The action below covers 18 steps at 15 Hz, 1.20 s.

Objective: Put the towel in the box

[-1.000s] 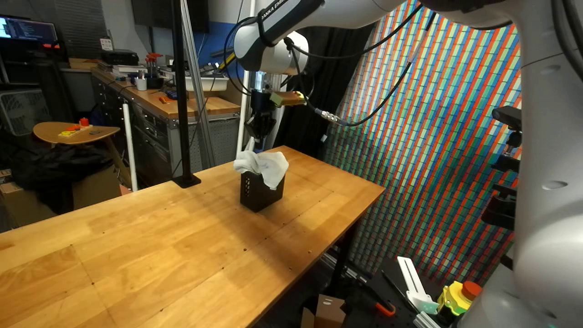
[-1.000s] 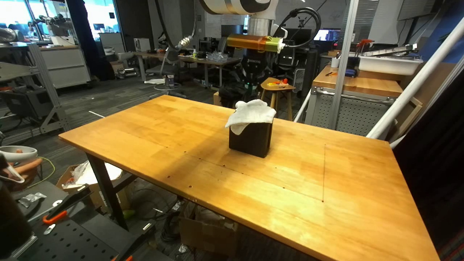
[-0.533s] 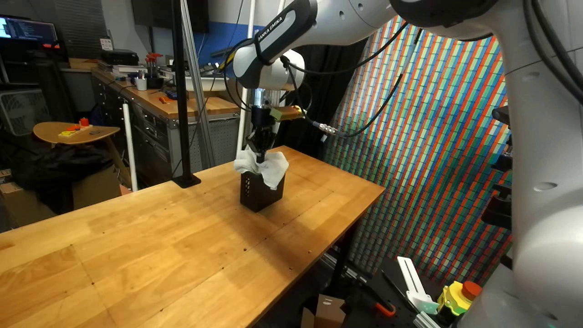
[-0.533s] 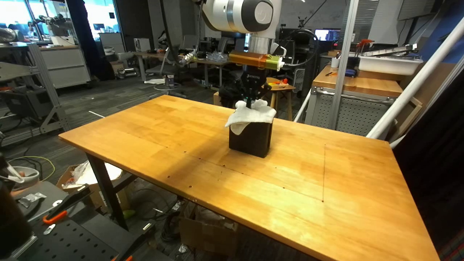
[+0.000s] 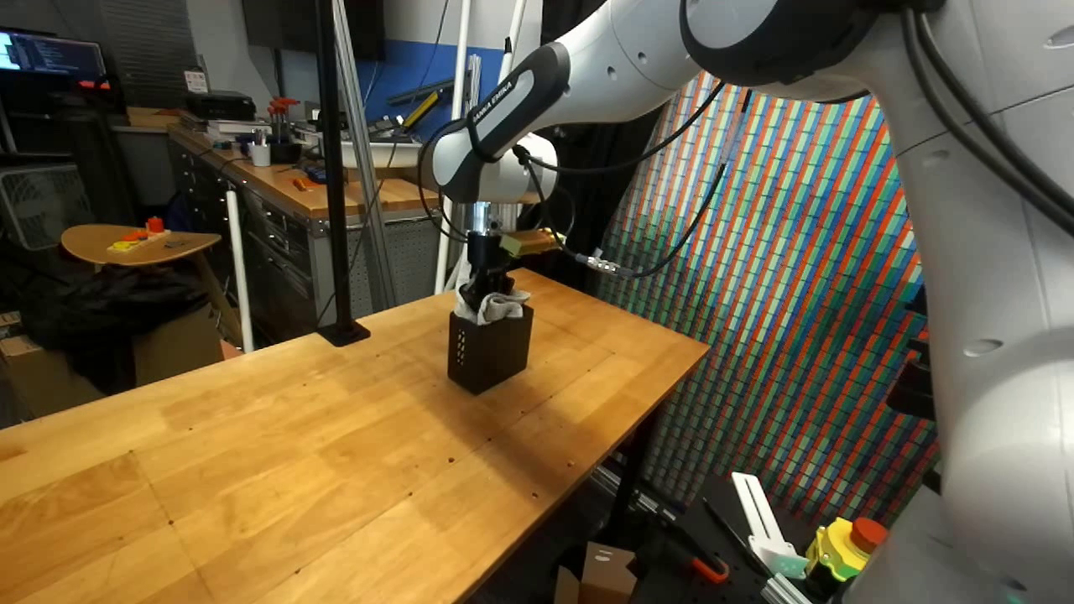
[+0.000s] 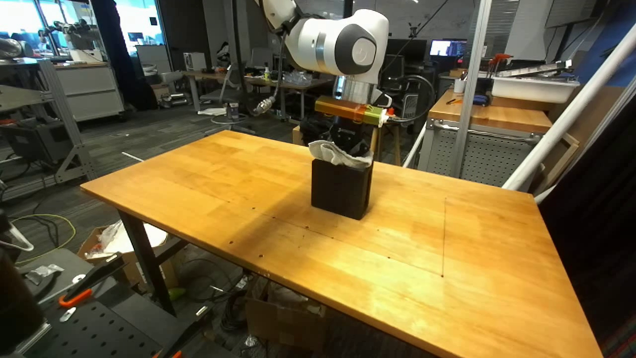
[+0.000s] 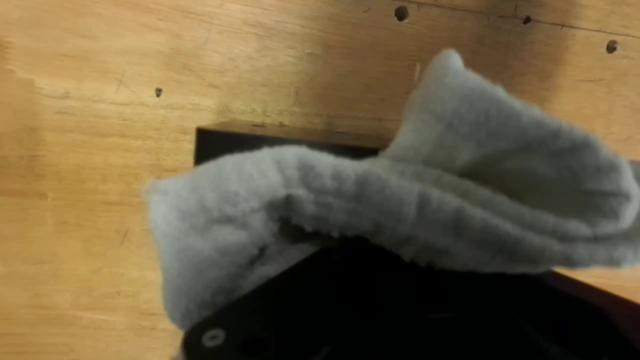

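Observation:
A black box (image 5: 489, 356) stands upright on the wooden table and also shows in an exterior view (image 6: 339, 190). A whitish-grey towel (image 5: 501, 309) is bunched in the box's mouth, its folds rising above the rim in both exterior views. My gripper (image 5: 484, 299) points down into the middle of the towel, its fingertips hidden in the cloth. In the wrist view the dark gripper (image 7: 357, 247) narrows to a point against the towel (image 7: 345, 195), and it looks shut. Towel corners stick out past the box rim (image 7: 220, 142) there.
The wooden table (image 5: 336, 436) carries the box near its far end. A black post (image 5: 334, 210) stands at the table's edge. A workbench (image 6: 492, 112) with a white bin (image 6: 534, 89) is behind the table.
My gripper has come down from above the towel into it. The towel's hanging flaps have drawn up and inward, and its middle has sunk. The box has shifted slightly.

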{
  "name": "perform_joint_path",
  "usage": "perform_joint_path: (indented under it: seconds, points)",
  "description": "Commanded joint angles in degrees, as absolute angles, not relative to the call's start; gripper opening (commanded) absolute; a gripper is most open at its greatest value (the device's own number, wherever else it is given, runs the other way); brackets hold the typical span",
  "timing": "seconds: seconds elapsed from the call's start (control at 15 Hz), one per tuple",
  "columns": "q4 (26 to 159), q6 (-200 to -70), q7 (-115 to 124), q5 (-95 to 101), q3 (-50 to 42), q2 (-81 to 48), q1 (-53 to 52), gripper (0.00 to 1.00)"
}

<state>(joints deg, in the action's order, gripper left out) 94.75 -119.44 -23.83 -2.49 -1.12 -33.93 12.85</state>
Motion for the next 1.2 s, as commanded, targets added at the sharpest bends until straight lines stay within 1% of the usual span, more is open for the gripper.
perform_joint_path:
  seconds: [0.0, 0.47, 1.13]
  points:
    - [96.03, -118.91, -24.74, -2.01, -1.11, -35.89, 13.21, 0.01]
    - [96.33, -118.87, -24.66, -2.64, -0.71, -35.36, 13.31, 0.01]
    - [97.23, -117.22, -24.07, -1.69, -1.29, -25.19, 12.40, 0.01]
